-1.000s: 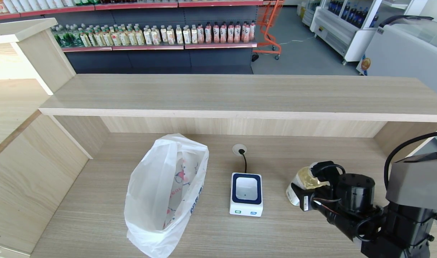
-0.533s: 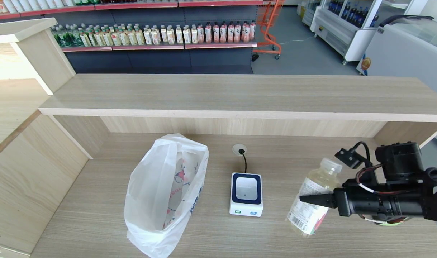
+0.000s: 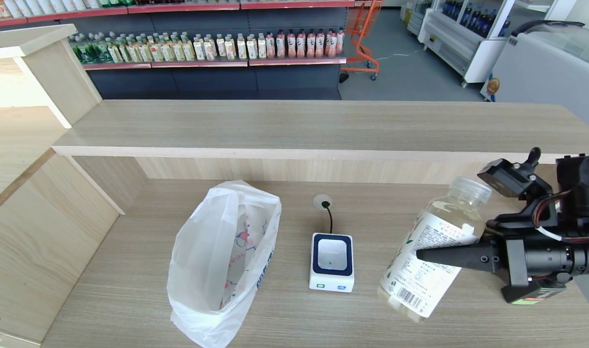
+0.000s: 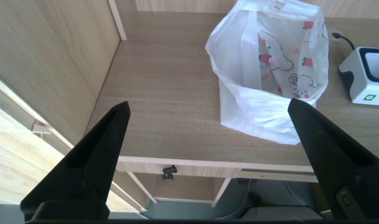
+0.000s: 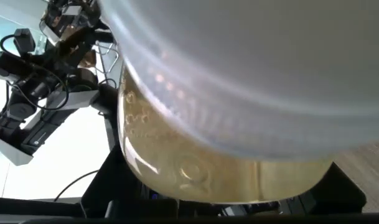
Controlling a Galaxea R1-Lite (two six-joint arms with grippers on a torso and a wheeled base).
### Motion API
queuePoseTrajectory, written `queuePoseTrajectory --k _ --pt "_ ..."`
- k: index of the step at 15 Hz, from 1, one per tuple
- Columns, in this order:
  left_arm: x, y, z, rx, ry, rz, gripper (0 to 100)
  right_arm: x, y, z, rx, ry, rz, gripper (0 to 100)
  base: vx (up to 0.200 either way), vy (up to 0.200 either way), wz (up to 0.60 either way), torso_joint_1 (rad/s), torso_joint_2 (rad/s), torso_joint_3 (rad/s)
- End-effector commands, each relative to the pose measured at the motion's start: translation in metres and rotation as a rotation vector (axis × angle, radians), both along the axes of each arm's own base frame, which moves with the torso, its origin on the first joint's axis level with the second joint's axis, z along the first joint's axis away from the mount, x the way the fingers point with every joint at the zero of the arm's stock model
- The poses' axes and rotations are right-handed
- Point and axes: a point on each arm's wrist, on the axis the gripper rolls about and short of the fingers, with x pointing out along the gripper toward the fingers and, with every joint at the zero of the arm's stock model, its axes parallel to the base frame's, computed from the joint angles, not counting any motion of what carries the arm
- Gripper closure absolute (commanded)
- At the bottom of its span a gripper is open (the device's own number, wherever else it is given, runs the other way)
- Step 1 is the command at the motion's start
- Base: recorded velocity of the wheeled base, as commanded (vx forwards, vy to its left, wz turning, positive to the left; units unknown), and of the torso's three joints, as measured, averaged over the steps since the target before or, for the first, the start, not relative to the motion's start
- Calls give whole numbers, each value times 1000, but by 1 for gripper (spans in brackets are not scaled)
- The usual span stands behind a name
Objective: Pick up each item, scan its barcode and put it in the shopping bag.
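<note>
Bottle (image 3: 422, 275) raised, just right of the scanner (image 3: 331, 261).
My right gripper (image 3: 441, 247) is clamped on the bottle; over the last second it lifted clear of the counter (image 3: 294, 314) and tipped at a slant. Its barcode (image 3: 410, 297) faces up, so scanning likely comes next.

The right arm (image 3: 560, 256) is matte black, with red and white wires (image 3: 545, 217). The left gripper's (image 4: 209, 106) jaws are black wedges.

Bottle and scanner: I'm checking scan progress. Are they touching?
Apart. The head view shows bare counter between the bottle, held by the right gripper, and the scanner.
</note>
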Motion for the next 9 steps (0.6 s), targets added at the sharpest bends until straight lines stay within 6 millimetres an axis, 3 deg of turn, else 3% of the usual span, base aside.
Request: queuePoseTrajectory --k 1,6,9 --pt "0 0 0 0 0 1 0 -8 7 1 3 -9 43 100 0 0 0 0 0 0" --pt "0 0 0 0 0 1 0 -17 24 10 48 81 97 100 0 0 0 0 0 0" --pt "0 0 0 2 0 0 0 -8 30 5 52 71 106 100 0 0 0 0 0 0"
